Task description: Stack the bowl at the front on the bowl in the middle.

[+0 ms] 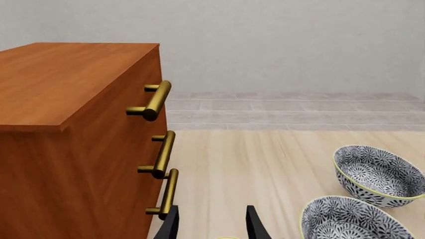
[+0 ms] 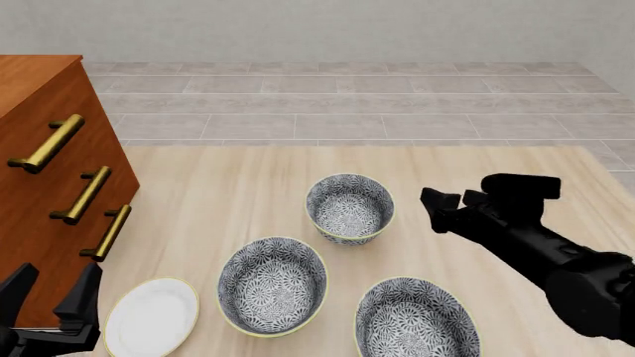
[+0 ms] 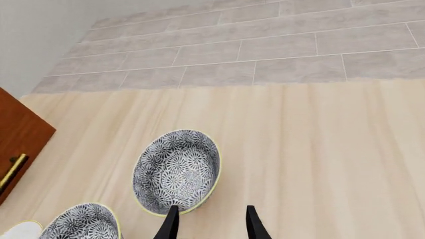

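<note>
Both end effectors — left, right — gape empty, front bowl unstacked.

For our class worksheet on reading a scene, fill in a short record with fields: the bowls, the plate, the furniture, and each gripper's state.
bowl at the front: upright, empty, nearest the arms, right of centre
bowl in the middle: upright, empty, beside the white plate
far bowl: upright, empty
wooden drawer cabinet: left side, three brass handles
left gripper: open, empty, near the plate
right gripper: open, empty, right of the far bowl
stacking: not yet done
</note>
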Tool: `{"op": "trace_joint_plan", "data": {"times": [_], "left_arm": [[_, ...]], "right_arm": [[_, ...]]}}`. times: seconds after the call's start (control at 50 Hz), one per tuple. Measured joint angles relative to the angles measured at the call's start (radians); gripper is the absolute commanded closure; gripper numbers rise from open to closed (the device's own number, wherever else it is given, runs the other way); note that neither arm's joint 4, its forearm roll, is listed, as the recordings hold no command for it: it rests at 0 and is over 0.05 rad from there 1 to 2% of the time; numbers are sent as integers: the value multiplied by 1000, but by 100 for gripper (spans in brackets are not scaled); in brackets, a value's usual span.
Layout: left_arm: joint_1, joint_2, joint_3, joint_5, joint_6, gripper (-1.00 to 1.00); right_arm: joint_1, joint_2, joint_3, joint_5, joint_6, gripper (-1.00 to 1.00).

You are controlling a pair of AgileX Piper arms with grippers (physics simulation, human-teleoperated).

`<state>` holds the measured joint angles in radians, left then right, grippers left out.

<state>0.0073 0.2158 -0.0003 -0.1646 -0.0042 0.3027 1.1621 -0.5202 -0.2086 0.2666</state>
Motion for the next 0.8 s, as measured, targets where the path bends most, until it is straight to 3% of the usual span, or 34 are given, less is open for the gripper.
{"op": "trace_joint_plan", "data": {"times": [0.36,0.8], "left_arm": [[-8,19,0,-13,0,-100],[-10,54,0,-43,0,-100]], "right_arm": [[15,280,-155,67,44,-100],[14,453,-278,89,62,-100]]}}
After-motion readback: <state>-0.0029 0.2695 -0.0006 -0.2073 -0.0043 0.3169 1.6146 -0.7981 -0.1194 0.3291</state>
